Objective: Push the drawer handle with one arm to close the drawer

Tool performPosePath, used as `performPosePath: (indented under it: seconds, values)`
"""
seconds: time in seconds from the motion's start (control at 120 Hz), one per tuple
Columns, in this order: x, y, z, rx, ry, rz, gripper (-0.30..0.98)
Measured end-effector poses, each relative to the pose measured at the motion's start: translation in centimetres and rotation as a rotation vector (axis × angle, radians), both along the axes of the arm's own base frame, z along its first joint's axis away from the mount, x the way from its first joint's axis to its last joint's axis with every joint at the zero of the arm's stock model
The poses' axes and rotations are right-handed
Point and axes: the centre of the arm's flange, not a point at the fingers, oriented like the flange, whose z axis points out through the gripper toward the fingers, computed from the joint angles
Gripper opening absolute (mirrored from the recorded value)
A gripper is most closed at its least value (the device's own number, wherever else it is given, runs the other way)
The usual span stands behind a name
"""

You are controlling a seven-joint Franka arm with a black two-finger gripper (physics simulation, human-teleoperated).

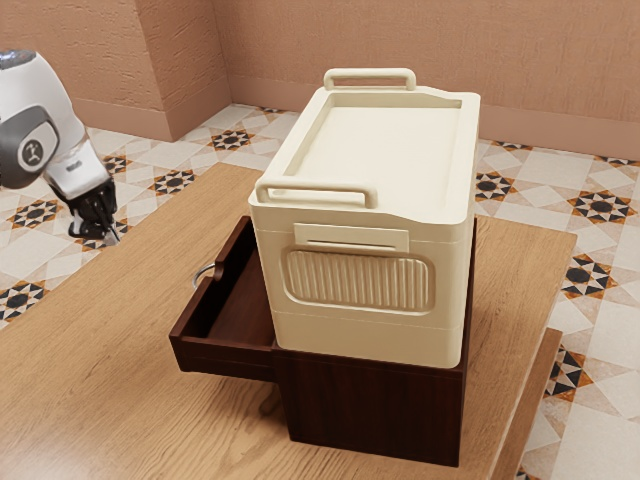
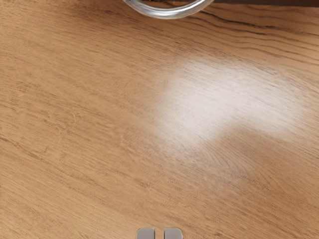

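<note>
In the exterior view we see one gripper (image 1: pixel 112 238) at the left, its two fingers (image 2: pixel 173 233) nearly together, grasping nothing. One open drawer (image 1: pixel 225 357) is left of centre, its one metal handle (image 1: pixel 200 271) apart from the gripper. One cream box (image 1: pixel 355 330) with two bars (image 1: pixel 315 189) sits at centre.

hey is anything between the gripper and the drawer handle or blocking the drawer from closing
Nothing visible: between gripper and metal handle is open space above the wooden table; the cream bin sits atop the cabinet, not blocking the drawer.
</note>
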Motion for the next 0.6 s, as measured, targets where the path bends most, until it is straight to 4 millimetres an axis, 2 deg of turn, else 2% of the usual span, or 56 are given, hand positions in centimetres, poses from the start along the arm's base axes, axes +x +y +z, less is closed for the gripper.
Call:
performPosePath:
  seconds: [0.292,0.6]
  values:
    - [0.8,-1.3,-3.3,-0.002,0.002,-0.166,-0.1]
    - [2.1,-3.8,-6.4,-0.006,0.02,-0.296,-0.1]
